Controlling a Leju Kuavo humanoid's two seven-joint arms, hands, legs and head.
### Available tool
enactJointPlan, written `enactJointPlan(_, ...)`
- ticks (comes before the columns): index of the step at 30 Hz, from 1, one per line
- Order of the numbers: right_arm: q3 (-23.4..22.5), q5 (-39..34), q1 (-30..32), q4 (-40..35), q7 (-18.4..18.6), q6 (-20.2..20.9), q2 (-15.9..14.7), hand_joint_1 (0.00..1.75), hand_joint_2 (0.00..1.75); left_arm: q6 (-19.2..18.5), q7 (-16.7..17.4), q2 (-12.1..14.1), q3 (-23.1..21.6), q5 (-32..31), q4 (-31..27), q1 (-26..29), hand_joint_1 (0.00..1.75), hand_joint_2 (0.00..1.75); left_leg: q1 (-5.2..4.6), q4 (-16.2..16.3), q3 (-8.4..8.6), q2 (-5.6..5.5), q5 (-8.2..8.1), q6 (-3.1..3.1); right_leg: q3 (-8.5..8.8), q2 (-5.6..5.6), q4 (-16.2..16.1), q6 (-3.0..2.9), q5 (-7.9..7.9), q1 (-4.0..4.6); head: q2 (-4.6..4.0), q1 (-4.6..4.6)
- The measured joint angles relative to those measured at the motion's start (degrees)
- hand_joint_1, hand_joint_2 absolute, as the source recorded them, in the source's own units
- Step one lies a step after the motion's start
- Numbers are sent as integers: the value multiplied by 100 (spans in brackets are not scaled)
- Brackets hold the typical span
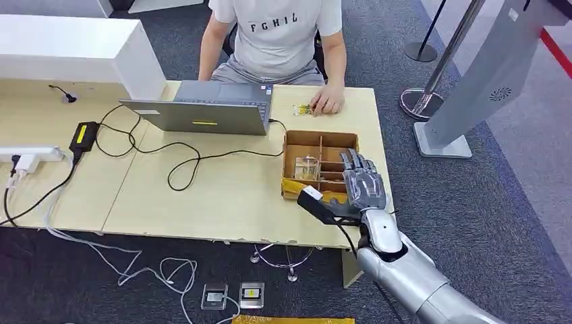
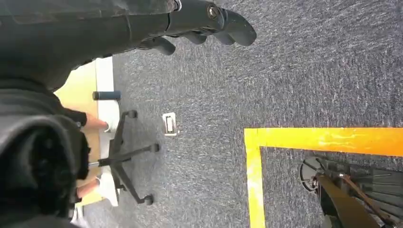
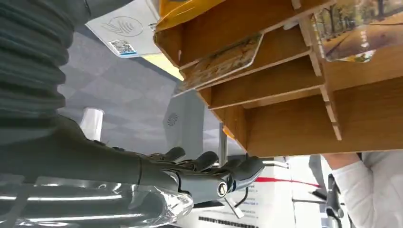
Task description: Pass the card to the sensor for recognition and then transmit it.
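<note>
A wooden compartment box [image 1: 320, 140] stands on the table's right end with cards in it; one card [image 1: 307, 167] stands in a left cell. In the right wrist view a picture card [image 3: 223, 61] leans in one cell of the box [image 3: 294, 128], another card [image 3: 361, 28] sits further along, and a white sensor pad [image 3: 124, 28] with a wave logo lies beside the box. My right hand [image 1: 364, 182] hovers over the box's near right corner, fingers [image 3: 209, 168] stretched out, holding nothing. My left hand [image 2: 204, 23] hangs over the carpet, holding nothing. A person's hand rests on another card [image 1: 305, 109] on the table.
A person [image 1: 276, 34] sits behind the table at a grey laptop [image 1: 209, 108]. Black cables [image 1: 182, 162], an adapter [image 1: 84, 135] and a white power strip [image 1: 30, 155] lie at the left. A grey gate post [image 1: 472, 88] and a stanchion base [image 1: 419, 102] stand at the right.
</note>
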Motion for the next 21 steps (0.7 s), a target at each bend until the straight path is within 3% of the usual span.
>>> enactJointPlan(8, -55, 155, 19, 251, -22, 50, 125, 0, 175, 2, 0, 0, 2, 39, 0, 0, 0, 0, 1, 0, 0, 0, 0, 0, 0, 0, 0, 0, 0, 1, 0, -2)
enactJointPlan(9, -55, 171, 19, 271, -20, 55, 142, 16, 175, 2, 0, 0, 2, 44, 0, 0, 0, 0, 1, 0, 0, 0, 0, 0, 0, 0, 0, 0, 0, 1, 0, -2)
enactJointPlan(10, -63, 183, 18, 299, -20, 55, 157, 112, 175, 7, 7, 0, 2, 57, 0, 0, 0, 0, 1, 0, 0, 0, 0, 0, 0, 0, 0, 0, 0, 1, 0, 0)
enactJointPlan(12, -83, 205, 18, 354, -20, 76, 173, 171, 175, 13, 33, 0, 2, 61, 0, 0, 0, 0, 1, 0, 0, 0, 0, 0, 0, -1, 0, 0, 0, 1, 0, -2)
enactJointPlan(21, -234, 138, 16, 516, -225, 151, 258, 175, 175, -2, 79, 0, 2, 15, 0, 0, 0, 0, 0, 0, 0, 0, 0, 0, 0, 1, 0, 0, 0, 0, 0, -2)
